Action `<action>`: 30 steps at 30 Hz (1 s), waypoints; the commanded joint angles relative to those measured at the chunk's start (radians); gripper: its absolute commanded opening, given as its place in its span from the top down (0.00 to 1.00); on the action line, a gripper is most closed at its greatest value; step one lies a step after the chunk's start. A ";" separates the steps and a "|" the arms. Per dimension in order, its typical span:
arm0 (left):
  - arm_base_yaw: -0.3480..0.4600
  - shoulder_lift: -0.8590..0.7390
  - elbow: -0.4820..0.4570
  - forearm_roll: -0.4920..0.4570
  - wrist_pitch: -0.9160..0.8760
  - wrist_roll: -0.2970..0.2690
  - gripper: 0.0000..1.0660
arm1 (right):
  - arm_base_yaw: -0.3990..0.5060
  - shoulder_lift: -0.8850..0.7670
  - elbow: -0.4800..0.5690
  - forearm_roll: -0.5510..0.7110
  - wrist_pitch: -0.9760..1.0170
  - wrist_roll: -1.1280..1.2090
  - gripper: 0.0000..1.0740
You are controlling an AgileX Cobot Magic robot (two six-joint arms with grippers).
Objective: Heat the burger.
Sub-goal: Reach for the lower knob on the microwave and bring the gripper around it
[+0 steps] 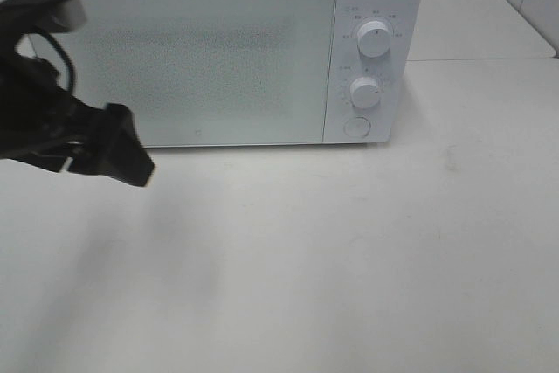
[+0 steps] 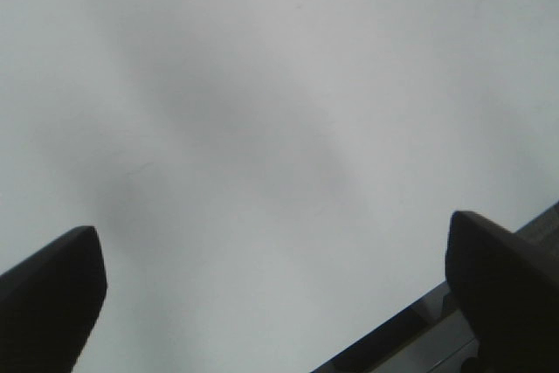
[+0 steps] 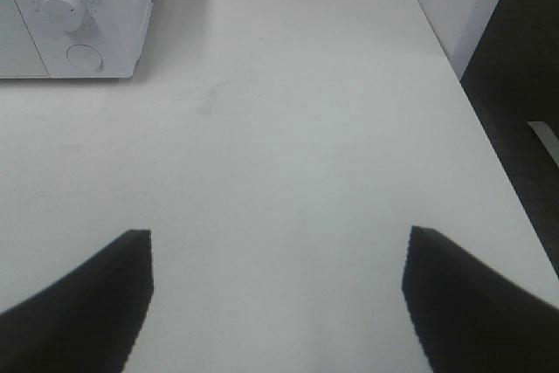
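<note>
The burger is out of view in all three views. A white microwave (image 1: 192,58) stands at the back of the table with its frosted door shut. My left gripper (image 2: 271,251) is open, with only bare white table between its dark fingers. In the high view it hovers in front of the microwave's left end, one black finger (image 1: 127,156) pointing down toward the table. My right gripper (image 3: 278,259) is also open and holds nothing. It hangs above the table to the right of the microwave (image 3: 96,15) and does not show in the high view.
The microwave's control panel carries two round knobs (image 1: 374,38) (image 1: 365,92) and a round button (image 1: 356,126). The white table (image 1: 332,259) stretches out in front of it. Its right edge (image 3: 489,155) drops off to dark floor, and a white wall stands beyond.
</note>
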 commanded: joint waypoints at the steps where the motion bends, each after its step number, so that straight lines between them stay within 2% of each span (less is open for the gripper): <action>1: 0.070 -0.060 0.005 0.048 0.066 -0.045 0.07 | -0.007 -0.033 0.001 -0.002 -0.010 -0.007 0.29; 2: 0.135 -0.109 0.005 0.095 0.103 -0.074 0.07 | -0.007 -0.033 0.001 -0.002 -0.010 -0.007 0.29; 4: 0.160 -0.128 0.005 0.116 0.123 -0.086 0.07 | -0.007 -0.033 0.001 -0.002 -0.010 -0.007 0.29; 5: 0.222 -0.171 0.005 0.165 0.162 -0.116 0.07 | -0.007 -0.033 0.001 -0.002 -0.010 -0.007 0.29; 6: 0.246 -0.186 0.005 0.181 0.177 -0.127 0.07 | -0.007 -0.033 0.001 -0.002 -0.010 -0.007 0.29; 7: 0.246 -0.186 0.005 0.181 0.177 -0.127 0.07 | -0.007 -0.033 0.001 -0.002 -0.010 -0.007 0.29; 9: 0.324 -0.241 0.010 0.212 0.218 -0.176 0.07 | -0.007 -0.033 0.001 -0.002 -0.010 -0.007 0.29; 10: 0.324 -0.241 0.010 0.212 0.218 -0.176 0.07 | -0.007 -0.033 0.001 -0.002 -0.010 -0.007 0.29; 12: 0.374 -0.292 0.036 0.218 0.240 -0.189 0.07 | -0.007 -0.033 0.001 -0.002 -0.010 -0.007 0.29; 16: 0.386 -0.351 0.089 0.233 0.240 -0.189 0.07 | -0.007 -0.033 0.001 -0.002 -0.010 -0.007 0.29; 18: 0.386 -0.432 0.165 0.239 0.247 -0.189 0.07 | -0.007 -0.033 0.001 -0.002 -0.010 -0.007 0.29; 25: 0.386 -0.535 0.266 0.239 0.266 -0.189 0.07 | -0.007 -0.033 0.001 -0.002 -0.010 -0.007 0.29; 30: 0.386 -0.711 0.350 0.244 0.267 -0.191 0.07 | -0.007 -0.033 0.001 -0.002 -0.010 -0.007 0.29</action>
